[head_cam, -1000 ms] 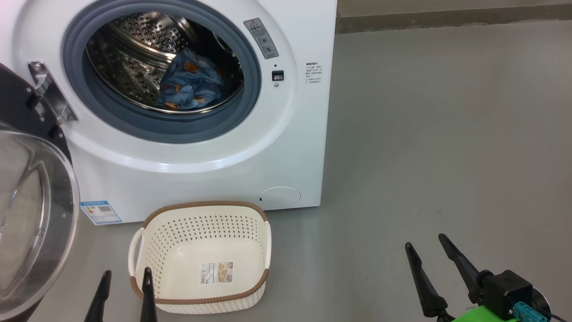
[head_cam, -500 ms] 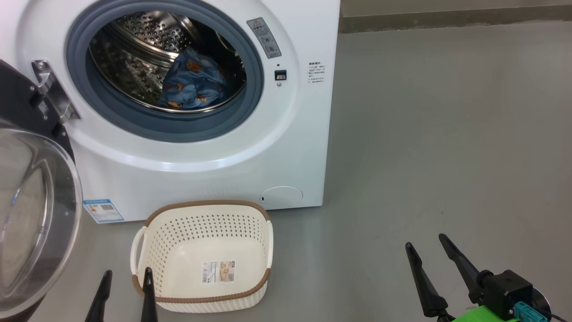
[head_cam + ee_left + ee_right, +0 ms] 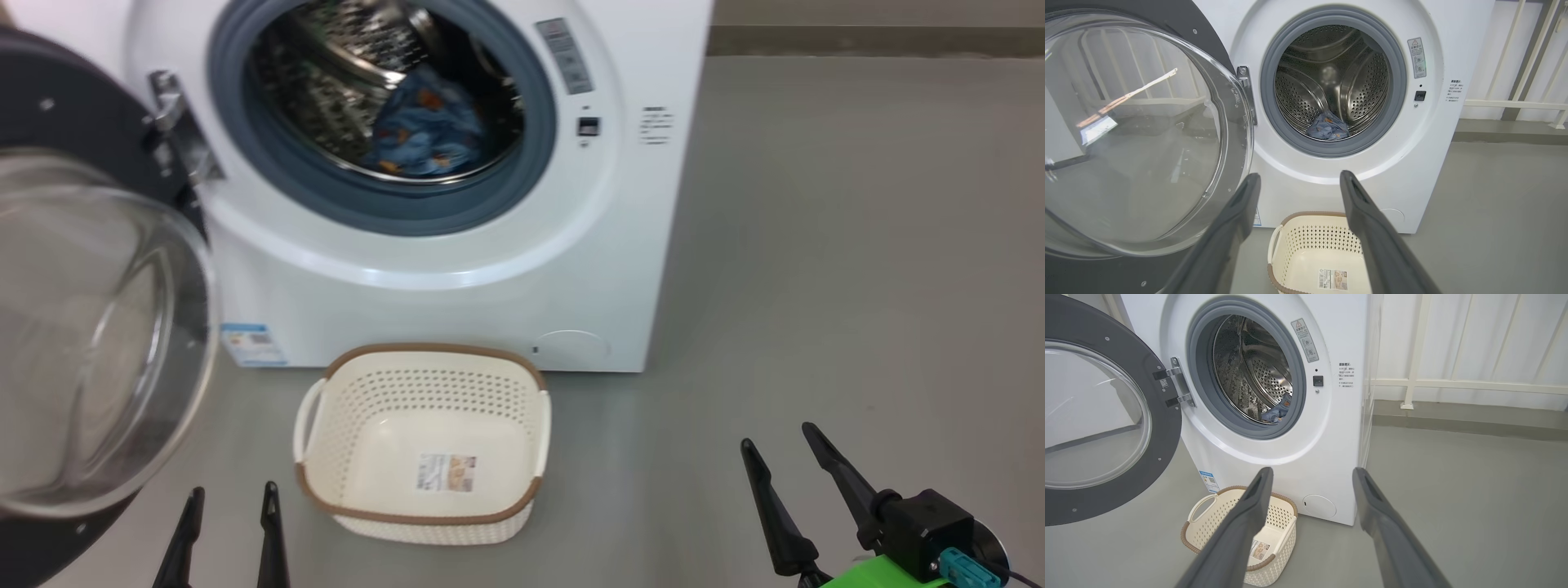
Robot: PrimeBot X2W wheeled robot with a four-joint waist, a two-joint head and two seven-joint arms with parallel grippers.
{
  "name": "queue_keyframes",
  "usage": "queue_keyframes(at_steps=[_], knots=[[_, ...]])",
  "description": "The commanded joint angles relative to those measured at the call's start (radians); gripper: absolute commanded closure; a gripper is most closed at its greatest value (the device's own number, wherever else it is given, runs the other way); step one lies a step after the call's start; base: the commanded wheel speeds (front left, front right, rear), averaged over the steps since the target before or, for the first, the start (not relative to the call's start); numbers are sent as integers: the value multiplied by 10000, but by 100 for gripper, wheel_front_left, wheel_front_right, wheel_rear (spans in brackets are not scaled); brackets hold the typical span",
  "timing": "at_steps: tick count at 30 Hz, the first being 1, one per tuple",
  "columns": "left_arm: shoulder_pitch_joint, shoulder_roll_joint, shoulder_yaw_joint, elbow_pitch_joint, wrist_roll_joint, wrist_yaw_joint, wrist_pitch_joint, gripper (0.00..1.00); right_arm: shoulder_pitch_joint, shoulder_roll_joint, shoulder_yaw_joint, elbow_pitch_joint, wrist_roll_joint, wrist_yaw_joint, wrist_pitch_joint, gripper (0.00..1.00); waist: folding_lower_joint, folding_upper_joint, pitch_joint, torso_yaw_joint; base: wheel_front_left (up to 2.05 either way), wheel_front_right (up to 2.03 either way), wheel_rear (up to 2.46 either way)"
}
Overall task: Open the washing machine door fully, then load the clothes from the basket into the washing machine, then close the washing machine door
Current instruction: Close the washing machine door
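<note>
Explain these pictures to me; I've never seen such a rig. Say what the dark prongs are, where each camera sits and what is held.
This is a wheeled robot with two arms. The dark prongs are finger pairs: the left gripper and the right gripper, both open, holding nothing. One picture looks down from its head; the other two look along each wrist's fingers. On the floor stand the washing machine, its door swung open, and the empty basket. The clothes lie in the drum.

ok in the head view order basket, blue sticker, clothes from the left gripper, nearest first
1. basket, just right of the left gripper
2. blue sticker, low on the washing machine front
3. clothes, inside the drum
</note>
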State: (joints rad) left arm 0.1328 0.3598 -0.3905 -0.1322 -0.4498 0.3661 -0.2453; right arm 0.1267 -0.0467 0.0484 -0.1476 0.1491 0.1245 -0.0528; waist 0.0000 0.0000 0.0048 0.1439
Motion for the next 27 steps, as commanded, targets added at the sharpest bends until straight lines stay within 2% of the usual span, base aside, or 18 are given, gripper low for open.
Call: queue_keyframes(at_steps=[1,12,20,27], knots=[[-533,109,408,-294,131,58,-114,0,-344,-36,249,-312,-103,62,26,0,0,0,126,700,0,0,0],[-519,-118,453,-271,133,-47,-147,0,-503,-108,438,-364,-149,62,99,0,0,0,162,2482,0,0,0],[-533,-275,503,-195,200,-156,-158,0,-535,-106,577,-383,-123,62,157,0,0,0,163,3307,0,0,0],[-515,-381,577,-158,220,-252,-161,0,-512,-91,649,-414,-136,62,189,0,0,0,179,3726,0,0,0]])
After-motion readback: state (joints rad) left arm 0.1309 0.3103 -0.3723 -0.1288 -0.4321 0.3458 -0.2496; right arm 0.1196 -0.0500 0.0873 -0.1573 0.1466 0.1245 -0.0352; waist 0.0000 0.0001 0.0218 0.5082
